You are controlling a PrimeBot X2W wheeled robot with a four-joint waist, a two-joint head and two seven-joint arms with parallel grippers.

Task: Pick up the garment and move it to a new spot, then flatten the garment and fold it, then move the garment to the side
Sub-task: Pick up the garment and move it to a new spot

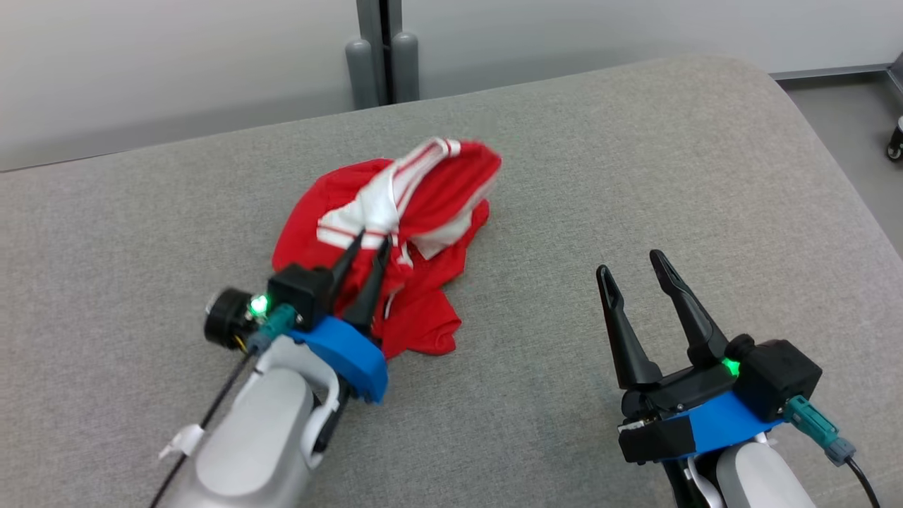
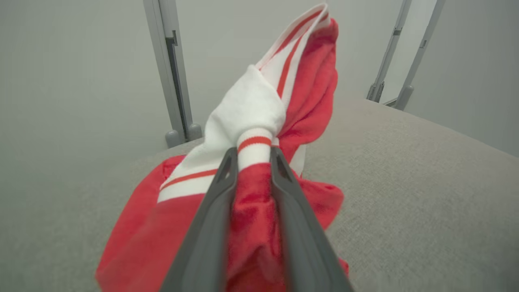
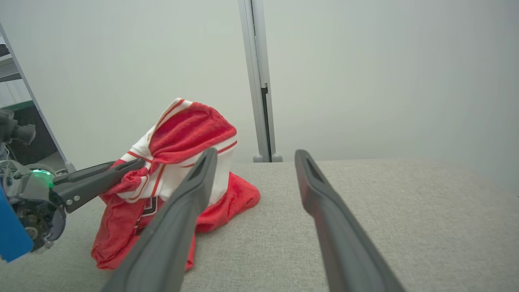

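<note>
Grey fabric surface (image 1: 635, 176), crumpled red-and-white garment (image 1: 423, 204) tight in left claw (image 1: 372, 240); right claw (image 1: 629, 260) wide apart, empty.

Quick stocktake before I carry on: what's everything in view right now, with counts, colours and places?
garment: one, red with white striped trim, crumpled on the table left of centre, one part pulled up
table: one, grey fabric top, under the garment and both grippers
post: one, grey, upright at the pale wall behind the table, two rounded stubs at its foot
floor: grey, past the table's far right corner
caster wheel: one, dark, on the floor at the right edge of the head view
left gripper: one, dark fingers, shut on the garment at its white trim
right gripper: one, dark fingers, open, holding nothing, over the table right of the garment
</note>
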